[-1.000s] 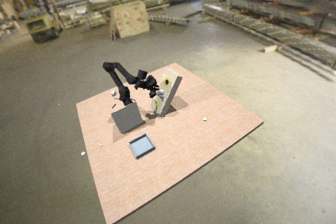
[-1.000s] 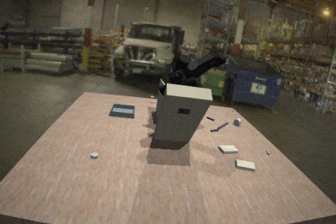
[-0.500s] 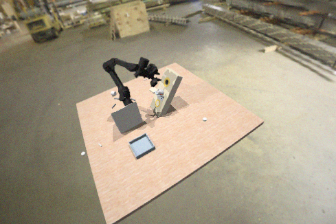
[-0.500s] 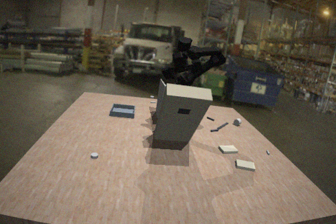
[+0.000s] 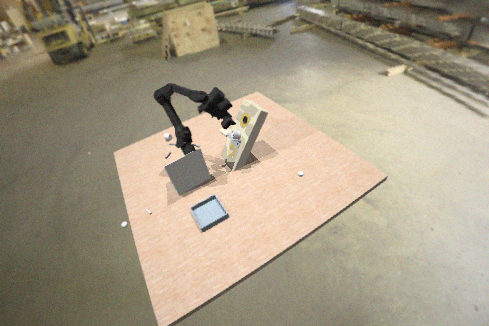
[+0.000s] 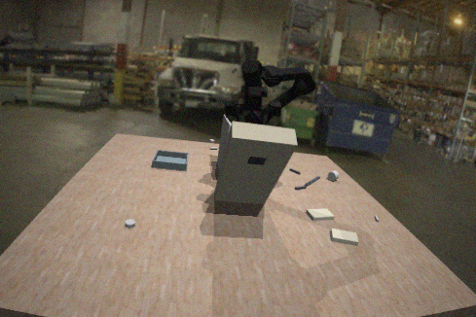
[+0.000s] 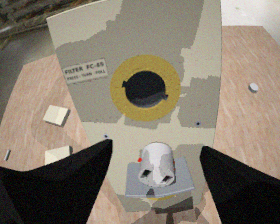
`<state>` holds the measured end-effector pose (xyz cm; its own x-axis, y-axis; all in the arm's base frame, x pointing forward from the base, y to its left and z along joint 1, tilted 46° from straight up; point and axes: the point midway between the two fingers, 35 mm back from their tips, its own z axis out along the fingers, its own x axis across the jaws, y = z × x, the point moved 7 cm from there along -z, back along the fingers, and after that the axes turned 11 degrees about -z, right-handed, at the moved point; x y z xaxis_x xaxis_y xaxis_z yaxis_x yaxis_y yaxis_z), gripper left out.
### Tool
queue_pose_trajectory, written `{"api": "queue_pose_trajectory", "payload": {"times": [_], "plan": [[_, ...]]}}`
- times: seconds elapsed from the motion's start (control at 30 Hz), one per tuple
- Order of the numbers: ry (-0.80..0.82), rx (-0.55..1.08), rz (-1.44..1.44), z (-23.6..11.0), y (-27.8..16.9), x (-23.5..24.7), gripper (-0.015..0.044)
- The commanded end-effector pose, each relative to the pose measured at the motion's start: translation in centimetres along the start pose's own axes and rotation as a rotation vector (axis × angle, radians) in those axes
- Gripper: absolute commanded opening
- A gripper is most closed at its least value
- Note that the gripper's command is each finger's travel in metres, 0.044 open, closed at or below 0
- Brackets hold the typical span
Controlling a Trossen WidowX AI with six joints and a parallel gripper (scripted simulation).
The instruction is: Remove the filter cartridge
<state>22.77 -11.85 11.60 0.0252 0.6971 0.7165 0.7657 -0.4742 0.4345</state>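
The service panel point(image 5: 256, 131) point(image 6: 242, 177) point(image 7: 156, 30) leans on the table; its upper yellow ring point(image 5: 245, 114) point(image 7: 120, 102) surrounds an empty round hole. The white-grey filter cartridge point(image 5: 236, 135) point(image 7: 157, 159) is out of the hole, on or against a grey ledge point(image 7: 133, 186) low on the panel's front, its two dark slots facing the wrist camera. My gripper point(image 7: 157, 149) is open, its black fingers wide apart on either side of the cartridge in the wrist view, holding nothing. Contact between cartridge and ledge is hard to judge. The blue-grey tray point(image 5: 215, 223) point(image 6: 169, 166) is empty.
A dark grey board point(image 5: 188, 172) stands tilted between the arm's base and the tray. Two pale blocks point(image 6: 320, 214) point(image 7: 56, 115) lie beside the panel. A small white disc point(image 5: 300, 173) point(image 6: 129, 224) point(image 7: 253, 87) lies on the other side. Dark bars point(image 6: 312, 181) lie near a grey cylinder point(image 6: 333, 175).
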Motion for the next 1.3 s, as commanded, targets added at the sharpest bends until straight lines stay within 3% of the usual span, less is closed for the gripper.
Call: {"api": "queue_pose_trajectory", "payload": {"times": [0.0, 1.27], "plan": [[0.03, 0.212, -0.229, 2.2, -4.1, 0.3, 0.0305], [0.031, 0.211, -0.229, 6.9, -5.1, 0.4, 0.0305]]}}
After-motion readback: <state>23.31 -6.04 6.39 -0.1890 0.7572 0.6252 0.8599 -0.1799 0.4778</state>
